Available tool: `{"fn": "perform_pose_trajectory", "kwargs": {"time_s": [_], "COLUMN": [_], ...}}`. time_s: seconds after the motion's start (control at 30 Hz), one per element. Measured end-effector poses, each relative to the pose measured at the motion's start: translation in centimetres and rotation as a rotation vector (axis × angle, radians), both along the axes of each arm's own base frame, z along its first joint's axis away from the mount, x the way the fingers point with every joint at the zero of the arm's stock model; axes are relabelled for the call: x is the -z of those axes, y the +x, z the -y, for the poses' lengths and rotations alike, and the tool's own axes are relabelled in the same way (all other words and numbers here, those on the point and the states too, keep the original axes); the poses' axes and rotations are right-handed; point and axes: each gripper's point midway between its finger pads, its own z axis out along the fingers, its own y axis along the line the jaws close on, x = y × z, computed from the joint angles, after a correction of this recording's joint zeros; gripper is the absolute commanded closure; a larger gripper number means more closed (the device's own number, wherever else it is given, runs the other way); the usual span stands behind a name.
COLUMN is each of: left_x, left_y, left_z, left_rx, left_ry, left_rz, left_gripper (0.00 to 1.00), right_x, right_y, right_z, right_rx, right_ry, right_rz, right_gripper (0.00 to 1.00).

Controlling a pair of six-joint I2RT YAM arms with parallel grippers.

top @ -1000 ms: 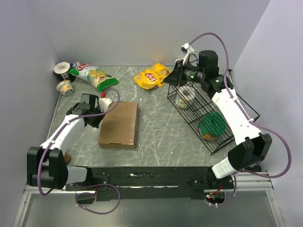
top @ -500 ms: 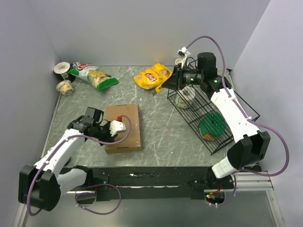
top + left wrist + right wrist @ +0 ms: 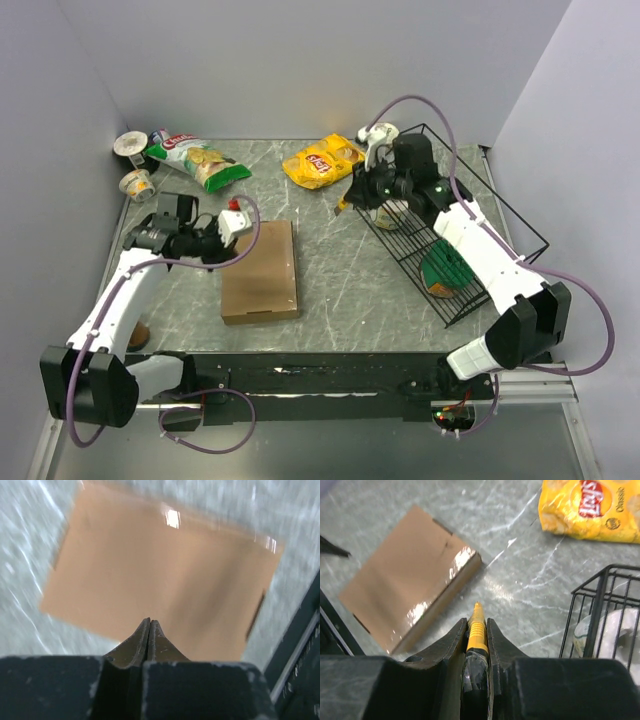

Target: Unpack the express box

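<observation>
Grey-green stone-patterned table (image 3: 345, 275), veined with pale streaks, set in a booth of plain pale lilac walls (image 3: 300, 60) on the left, far and right sides. A black strip runs along the table's near edge where both arm bases are mounted.

Express box (image 3: 261, 271) – flat brown cardboard, lid closed, lying flat left of centre on the table with its long side running near to far. A glossy strip catches the light along one edge in the right wrist view.

Left gripper (image 3: 212, 250) reaches in from the box's left side. Its jaws are pressed together and hold nothing, the tips over the lid near the edge. The left wrist view is blurred, but the jaws are clear above the cardboard.

Right gripper (image 3: 352, 196) hangs between the box and the black wire basket (image 3: 480, 215) – jaws clamped on a slim yellow ribbed tool (image 3: 476, 628) whose tip points down toward the bare table just beside the box's far right corner.

Basket, at the right, holds a green round item (image 3: 447, 266) and a pale one (image 3: 396, 205). Yellow chip bag (image 3: 320, 162) lies at the far centre. Green-and-white snack bag (image 3: 196, 158) and two small cups (image 3: 133, 165) sit in the far left corner.
</observation>
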Motion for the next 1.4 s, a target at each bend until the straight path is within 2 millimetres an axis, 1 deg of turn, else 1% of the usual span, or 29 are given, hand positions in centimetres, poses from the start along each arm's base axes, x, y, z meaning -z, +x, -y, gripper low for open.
{"fn": "perform_pose_trajectory", "kwargs": {"time_s": [0.1, 0.2, 0.27, 0.37, 0.43, 0.5, 0.57, 0.63, 0.67, 0.73, 0.77, 0.87, 0.93, 0.97, 1.0, 1.03, 1.07, 1.13, 1.17, 1.23, 1.27, 1.3, 1.37, 1.4], "left_x": [1.9, 3.6, 4.8, 7.3, 9.0, 10.4, 11.0, 11.1, 11.0, 11.0, 11.0, 10.6, 9.6, 9.0, 8.1, 6.7, 5.7, 2.8, 1.4, -1.5, -2.7, -3.5, -4.1, -4.1], "left_y": [-2.2, -5.2, -6.7, -8.8, -10.2, -11.5, -12.0, -12.0, -11.8, -11.6, -11.5, -11.3, -10.8, -10.4, -9.9, -9.1, -8.3, -5.8, -4.5, -1.5, 0.0, 1.5, 4.6, 6.5], "left_z": [-2.2, -3.8, -4.9, -6.3, -7.0, -7.2, -6.6, -5.2, -3.9, -1.8, -0.6, 2.4, 3.5, 3.7, 3.8, 3.8, 3.8, 4.0, 4.1, 4.3, 4.4, 4.6, 5.1, 5.4], "left_rx": [0.024, 0.129, 0.185, 0.258, 0.299, 0.337, 0.380, 0.433, 0.465, 0.518, 0.541, 0.597, 0.603, 0.602, 0.594, 0.564, 0.534, 0.423, 0.365, 0.250, 0.199, 0.152, 0.086, 0.058], "left_ry": [0.088, 0.204, 0.273, 0.357, 0.390, 0.397, 0.394, 0.380, 0.360, 0.319, 0.294, 0.222, 0.192, 0.187, 0.174, 0.153, 0.137, 0.085, 0.054, -0.011, -0.039, -0.064, -0.101, -0.121], "left_rz": [-0.052, -0.108, -0.144, -0.214, -0.277, -0.339, -0.354, -0.327, -0.298, -0.264, -0.257, -0.263, -0.257, -0.245, -0.233, -0.212, -0.187, -0.109, -0.067, 0.012, 0.036, 0.049, 0.032, 0.017], "left_gripper": [0.99, 0.99, 0.99, 0.99, 0.99, 0.98, 0.94, 0.92, 0.89, 0.85, 0.80, 0.73, 0.71, 0.62, 0.56, 0.49, 0.37, 0.26, 0.18, 0.12, 0.04, 0.04, 0.04, 0.04], "right_x": [1.5, 2.2, 2.3, 2.3, 2.3, 2.3, 2.3, 2.3, 2.3, 2.3, 2.4, 2.4, 2.4, 2.4, 2.4, 2.4, 2.4, 2.5, 2.7, 3.0, 3.1, 3.2, 3.4, 3.4], "right_y": [-1.5, -2.6, -2.7, -2.7, -2.8, -2.8, -2.8, -2.8, -2.8, -2.9, -2.9, -2.9, -2.9, -2.9, -2.9, -2.9, -2.9, -2.9, -2.9, -3.0, -3.0, -3.0, -2.9, -2.9], "right_z": [-0.3, -0.6, -0.6, -0.7, -0.7, -0.7, -0.8, -0.8, -0.8, -0.7, -0.7, -0.7, -0.7, -0.7, -0.7, -0.7, -0.7, -0.7, -0.7, -0.7, -0.6, -0.6, -0.5, -0.5], "right_rx": [-0.035, -0.061, -0.066, -0.068, -0.070, -0.070, -0.071, -0.071, -0.071, -0.071, -0.072, -0.071, -0.072, -0.072, -0.072, -0.072, -0.072, -0.072, -0.072, -0.072, -0.074, -0.075, -0.076, -0.077], "right_ry": [-0.035, -0.051, -0.053, -0.054, -0.054, -0.054, -0.054, -0.055, -0.055, -0.056, -0.057, -0.057, -0.057, -0.057, -0.057, -0.057, -0.057, -0.057, -0.058, -0.063, -0.065, -0.067, -0.077, -0.080], "right_rz": [-0.014, -0.035, -0.035, -0.034, -0.035, -0.035, -0.035, -0.035, -0.036, -0.037, -0.038, -0.039, -0.038, -0.038, -0.038, -0.038, -0.038, -0.038, -0.041, -0.045, -0.046, -0.045, -0.040, -0.035], "right_gripper": [1.00, 1.00, 1.00, 1.00, 1.00, 1.00, 1.00, 1.00, 1.00, 1.00, 1.00, 1.00, 1.00, 1.00, 1.00, 1.00, 1.00, 1.00, 1.00, 1.00, 1.00, 1.00, 1.00, 1.00]}}
